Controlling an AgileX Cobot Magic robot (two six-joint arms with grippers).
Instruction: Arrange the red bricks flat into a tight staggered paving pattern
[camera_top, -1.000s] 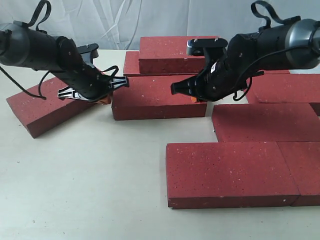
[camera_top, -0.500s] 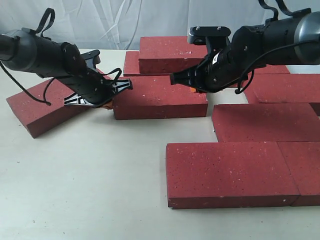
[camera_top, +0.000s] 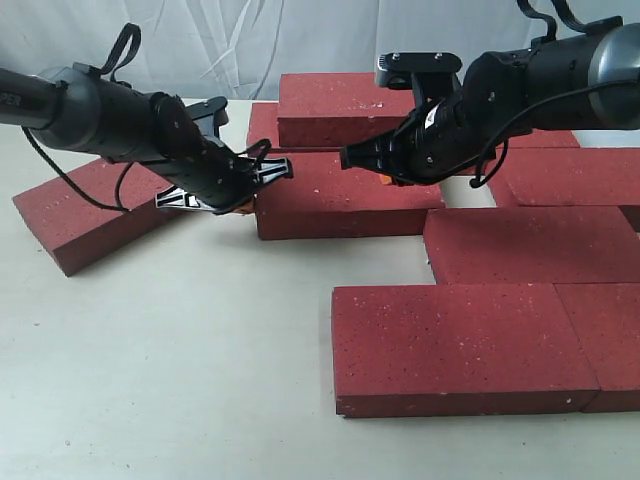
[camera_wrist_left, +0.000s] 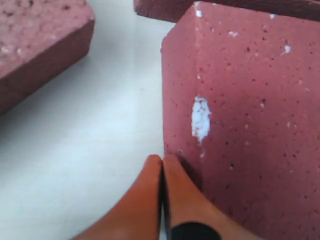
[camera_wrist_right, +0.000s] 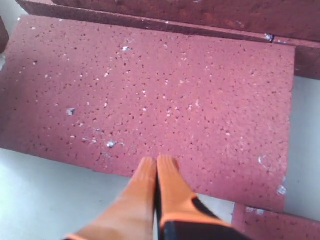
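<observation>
Several red bricks lie on the table. The middle brick (camera_top: 345, 200) lies flat, and its end face (camera_wrist_left: 250, 110) touches the shut orange tips of my left gripper (camera_top: 243, 207) (camera_wrist_left: 162, 159). My right gripper (camera_top: 386, 179) (camera_wrist_right: 157, 161) is shut too, with its tips over the near edge of that brick's top (camera_wrist_right: 165, 90). A tilted brick (camera_top: 85, 210) lies at the far left. Flat bricks (camera_top: 530, 245) (camera_top: 460, 345) (camera_top: 610, 340) form rows on the right. Neither gripper holds anything.
A stacked brick (camera_top: 340, 105) sits on another one (camera_top: 262, 125) just behind the middle brick. One more brick (camera_top: 570, 175) lies under the right arm. Bare pale table (camera_top: 170, 360) spreads across the front left. A white cloth hangs behind.
The left gripper has slid right along the table, and the middle brick has moved right with it, toward the right-hand rows. The right gripper rose slightly, then stayed put.
</observation>
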